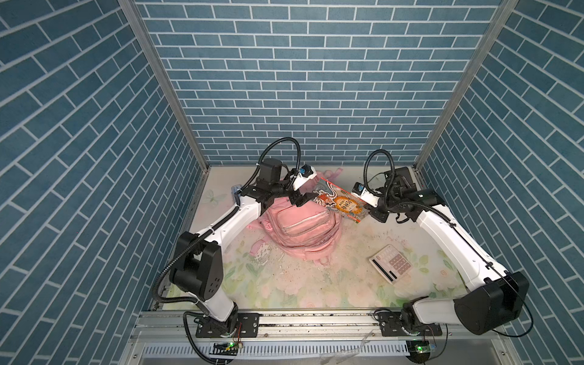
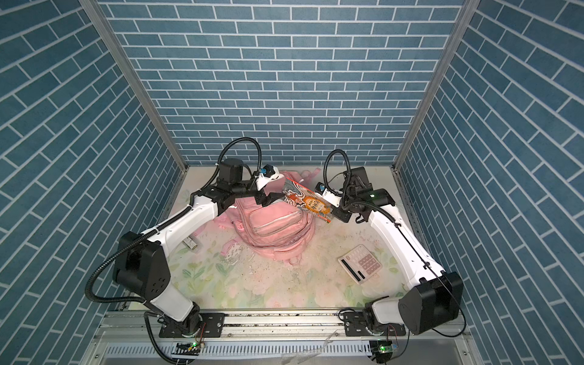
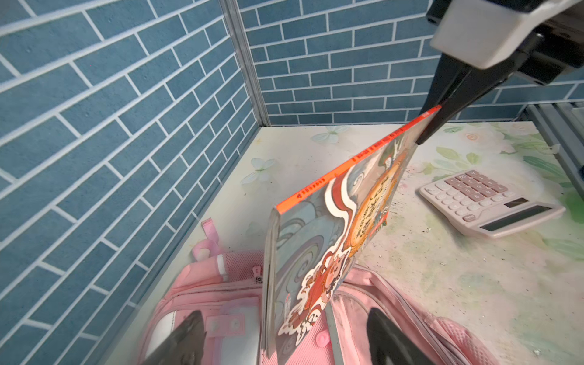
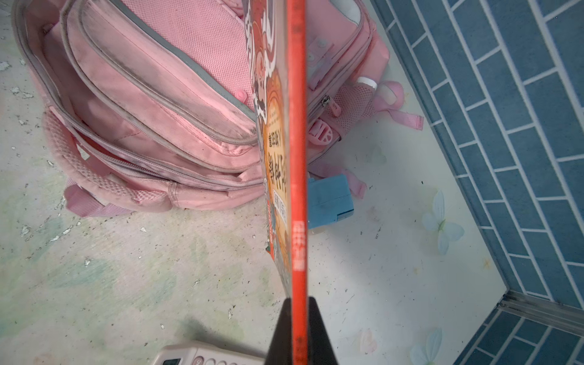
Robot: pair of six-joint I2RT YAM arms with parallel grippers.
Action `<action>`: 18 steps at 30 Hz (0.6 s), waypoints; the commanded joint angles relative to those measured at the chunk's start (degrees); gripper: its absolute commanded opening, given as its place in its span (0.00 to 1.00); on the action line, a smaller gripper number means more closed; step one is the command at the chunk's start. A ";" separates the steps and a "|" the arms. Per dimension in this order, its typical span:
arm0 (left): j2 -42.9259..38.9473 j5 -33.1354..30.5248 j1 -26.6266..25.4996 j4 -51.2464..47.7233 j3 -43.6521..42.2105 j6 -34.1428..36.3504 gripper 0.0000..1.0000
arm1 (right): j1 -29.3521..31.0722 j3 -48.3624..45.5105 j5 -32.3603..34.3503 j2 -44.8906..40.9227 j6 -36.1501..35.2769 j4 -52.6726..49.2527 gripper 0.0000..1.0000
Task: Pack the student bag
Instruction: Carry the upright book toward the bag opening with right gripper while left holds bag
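Right tool [image 4: 298,303] pinches the thin orange-spined picture book [image 1: 338,202], long axis slanting down to the spread left tool [image 1: 301,199] above the soft pink fabric student bag [image 1: 300,227].

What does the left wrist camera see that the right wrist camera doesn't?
Only the left wrist view shows the left gripper, open, and the whole of the pale pink calculator. Only the right wrist view shows a small blue block on the flowery table beside the large soft pink fabric backpack. Both show that backpack and the colourful cartoon-covered book with an orange spine, pinched by the shut right gripper. The right wrist view catches just a corner of the calculator.
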 commanded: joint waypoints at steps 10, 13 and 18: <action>1.07 9.62 -0.18 4.63 -2.85 1.13 0.60 | 1.59 2.69 -4.88 -1.86 -7.03 -1.15 0.00; 0.33 10.62 -0.38 4.84 -4.50 1.48 0.50 | 1.63 3.05 -5.54 -1.82 -8.16 -1.19 0.00; -0.49 11.97 -1.01 4.27 -5.00 1.52 0.22 | 1.64 4.24 -6.58 -0.79 -8.55 -2.03 0.00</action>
